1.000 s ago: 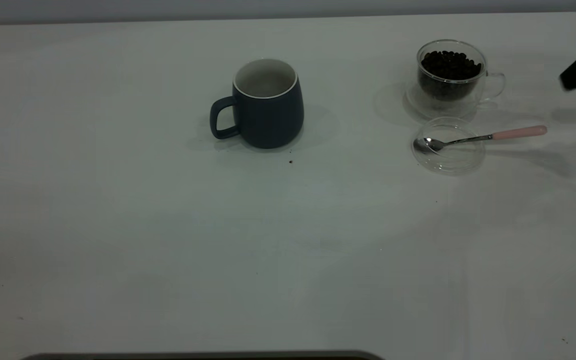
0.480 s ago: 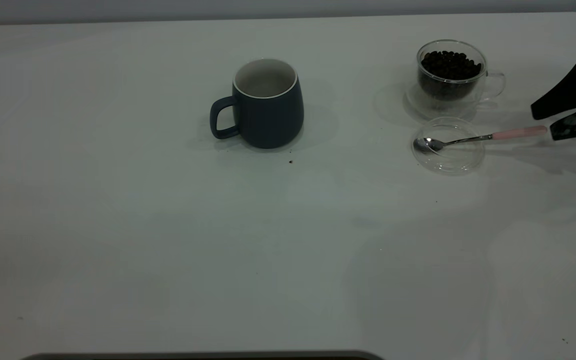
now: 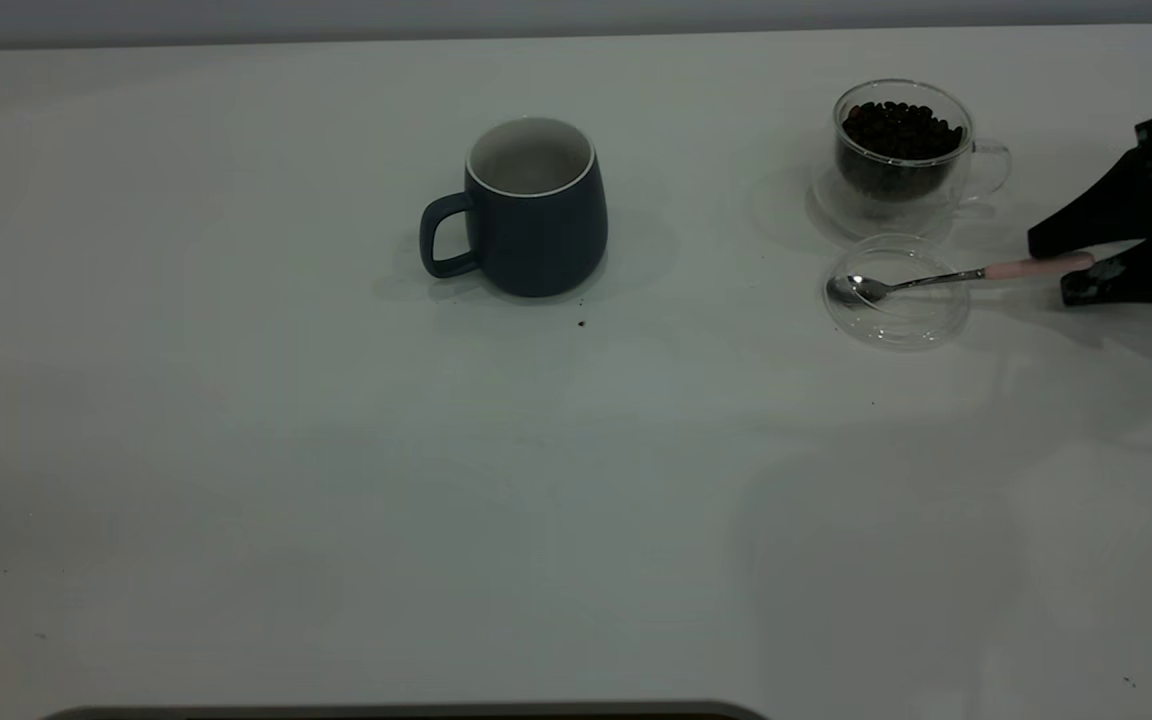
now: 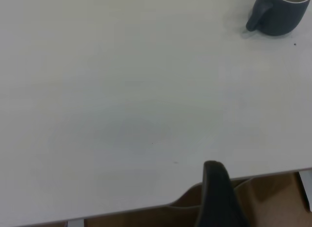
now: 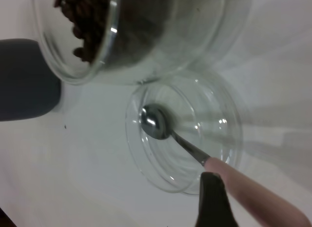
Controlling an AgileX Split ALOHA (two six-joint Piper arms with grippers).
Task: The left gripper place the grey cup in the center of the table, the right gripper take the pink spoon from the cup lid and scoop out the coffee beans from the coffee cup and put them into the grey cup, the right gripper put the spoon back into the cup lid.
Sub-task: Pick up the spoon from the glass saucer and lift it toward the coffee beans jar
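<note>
- A plain white table (image 3: 236,450) fills the exterior view, with a strip of grey wall behind it.
- The pink-handled metal spoon (image 3: 956,275) lies with its bowl inside the clear round glass cup lid (image 3: 898,292) and its handle sticking out toward the right edge of the table.
- The right pincer (image 3: 1076,265) has come in from that edge over the last second; its two dark fingers, spread wide, now straddle the end of the handle, one on each side, not yet closed on it.
- In my judgement the grasp is the step in hand: closing on the handle comes next.
- Just behind the lid stands the clear glass coffee cup (image 3: 901,150), full of dark coffee beans (image 3: 901,125).
- The dark grey cup with a white inside (image 3: 534,208) already sits near the table's centre, empty as far as can be seen, so the placing step looks done.
- The left pincer (image 4: 217,197) is parked off the table's near edge; its opening cannot be told.
</note>
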